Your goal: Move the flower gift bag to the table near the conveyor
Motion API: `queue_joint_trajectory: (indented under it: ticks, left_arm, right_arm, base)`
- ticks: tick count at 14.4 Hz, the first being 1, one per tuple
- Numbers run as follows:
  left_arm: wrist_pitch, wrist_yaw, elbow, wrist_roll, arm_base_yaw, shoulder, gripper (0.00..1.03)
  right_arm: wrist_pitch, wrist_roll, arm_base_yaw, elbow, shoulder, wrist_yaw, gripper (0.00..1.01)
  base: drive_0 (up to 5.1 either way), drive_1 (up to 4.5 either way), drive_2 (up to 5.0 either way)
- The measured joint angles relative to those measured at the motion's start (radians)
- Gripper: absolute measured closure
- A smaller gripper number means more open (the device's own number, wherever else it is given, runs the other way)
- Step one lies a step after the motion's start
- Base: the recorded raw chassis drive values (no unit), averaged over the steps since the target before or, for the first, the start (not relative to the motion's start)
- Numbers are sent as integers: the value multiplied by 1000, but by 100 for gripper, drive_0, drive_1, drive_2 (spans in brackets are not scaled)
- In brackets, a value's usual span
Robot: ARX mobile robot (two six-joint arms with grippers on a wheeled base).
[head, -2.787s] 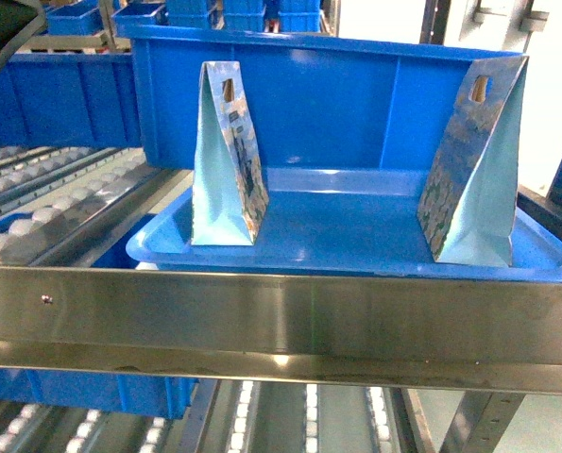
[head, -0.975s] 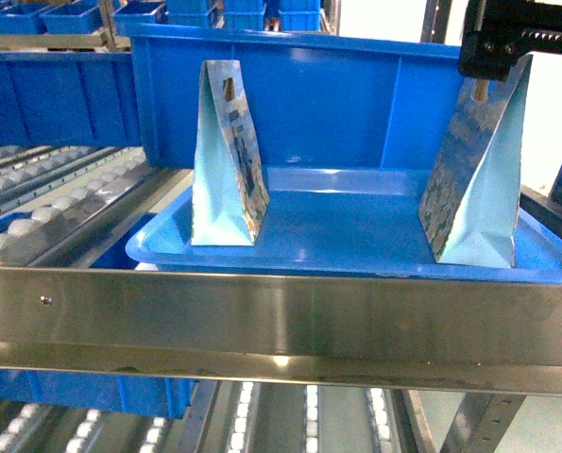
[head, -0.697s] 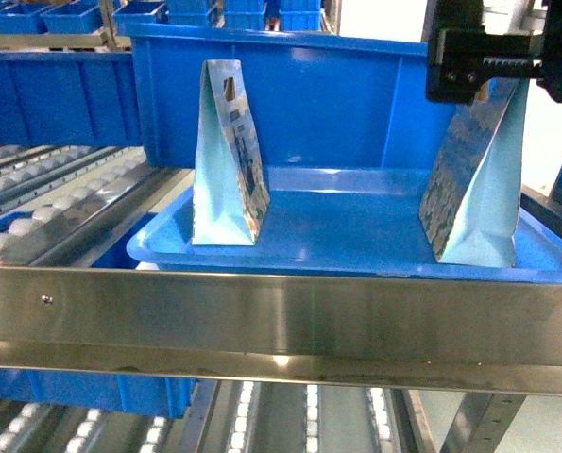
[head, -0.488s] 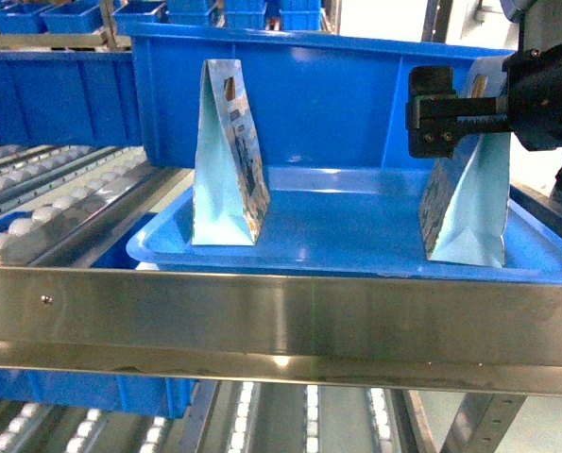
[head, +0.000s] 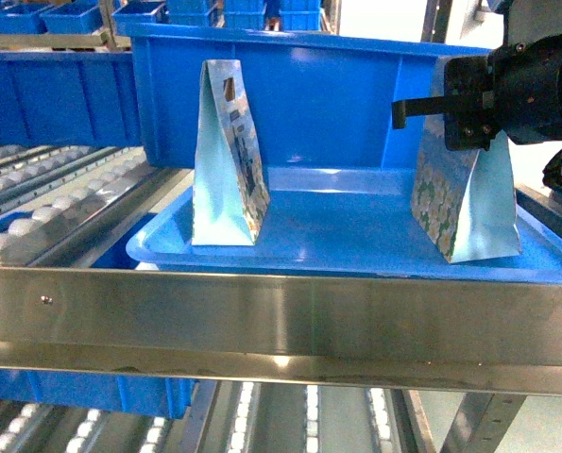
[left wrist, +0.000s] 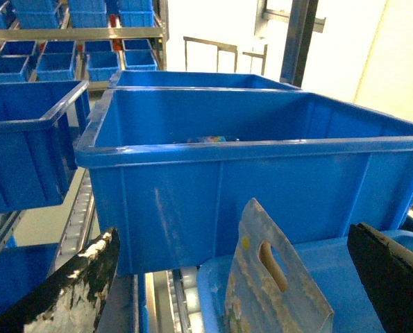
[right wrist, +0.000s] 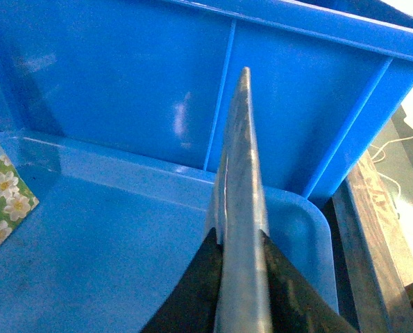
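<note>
On the conveyor (head: pixel 281 321), a shallow blue tray (head: pixel 356 247) serves as the landmark for a pick in progress. At the tray's left end, one flower gift bag (head: pixel 226 160) stands upright on its folded base, handle slot at the top, untouched. In the left wrist view, the left gripper (left wrist: pixel 262 277) hangs just short of that bag with its dark fingers (left wrist: pixel 74 291) spread wide on either side of the cut-out handle, released and gripping nothing, apparently waiting its turn. Behind the tray, a deep blue bin (head: pixel 299 94) backs both bags and leaves the grippers room only at the bags' upper edges, which seems to be why the grasp is made high. At the tray's right end, the second flower bag (head: pixel 460 198) rests on the tray floor while the right gripper (right wrist: pixel 239 260) is clenched on its flattened top edge; the right wrist view shows the dark pads (right wrist: pixel 196 284) pressed against both faces of the paper. The pinch near the handle looks chosen so the bag will hang straight when lifted. The table is not in view from any camera, so the carry has yet to begin.
</note>
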Motion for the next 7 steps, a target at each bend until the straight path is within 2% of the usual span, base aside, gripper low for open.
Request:
queue_joint_trajectory:
  ticks: [1,2,7]
  left_arm:
    - [0,0,0,0,0,0,5]
    - [0,0,0,0,0,0,5]
    - [-1,0,0,0,0,0,5]
  right_arm:
    - [5,-11,2,-10,-5,0,96]
    - [6,-14,5,-16,-11,-1,99]
    - [81,-19,-3,-110,-110,-12,99]
  base:
    - [0,0,0]
    - [0,0,0]
    - [0,0,0]
